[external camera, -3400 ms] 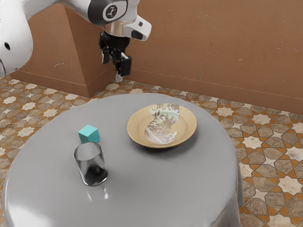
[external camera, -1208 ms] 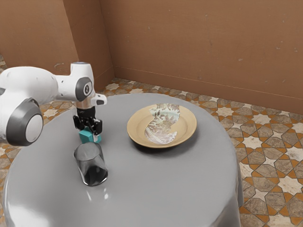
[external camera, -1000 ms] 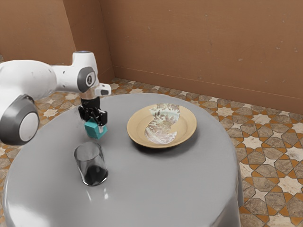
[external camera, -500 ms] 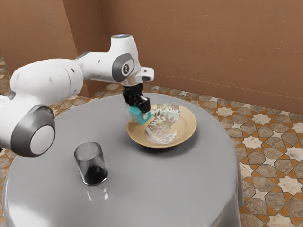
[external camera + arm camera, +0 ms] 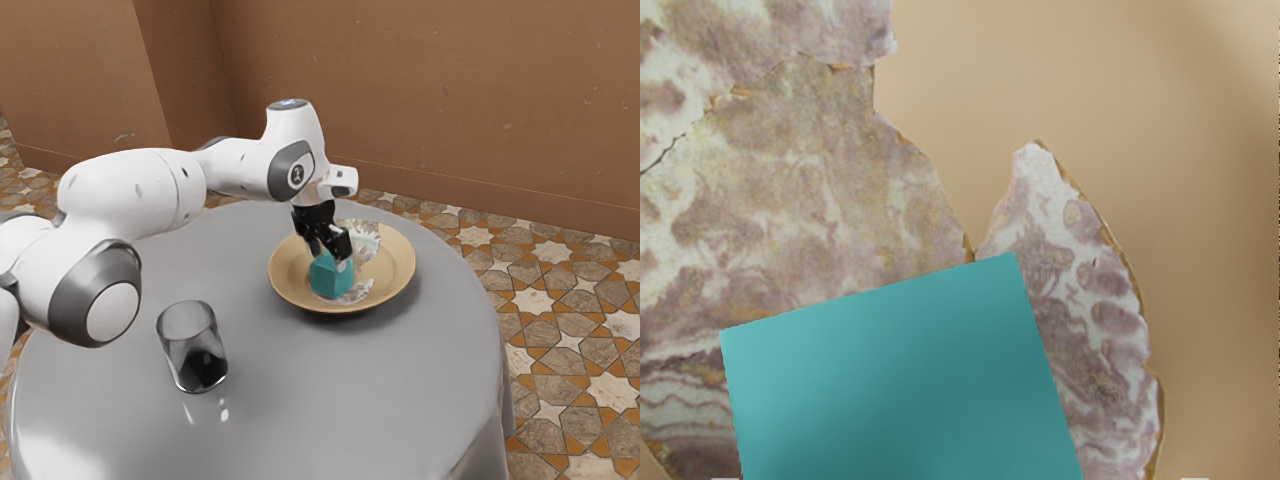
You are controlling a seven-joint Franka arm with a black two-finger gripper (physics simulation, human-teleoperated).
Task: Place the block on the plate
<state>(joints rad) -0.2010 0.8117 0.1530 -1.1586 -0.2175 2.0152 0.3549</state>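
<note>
1. The block (image 5: 330,276), a smooth, matte teal piece with flat faces and crisp straight edges, was inside the outline of the plate's rim, over its patterned middle. Whether its underside touched the plate could not be made out.
2. The black gripper (image 5: 327,262) was directly at the block, pointing down into the plate. I could not tell whether its jaws were apart or clamped on the block.
3. The plate (image 5: 396,272) was round, shallow and tan, with a broad, smooth rim. It sat toward the table's far edge, on the exterior view's right of the glass.
4. In the wrist view, ragged-edged patches of marbled cream, mauve and ochre ran across the plate's middle, veined like stone, and the block covered part of them.
5. The glass (image 5: 192,346), a clear, grey-tinted cylinder with a dark base, stood well apart from the plate, nearer the table's edge at the exterior view's left.
6. The table (image 5: 330,400) was round, with a glossy grey surface.
</note>
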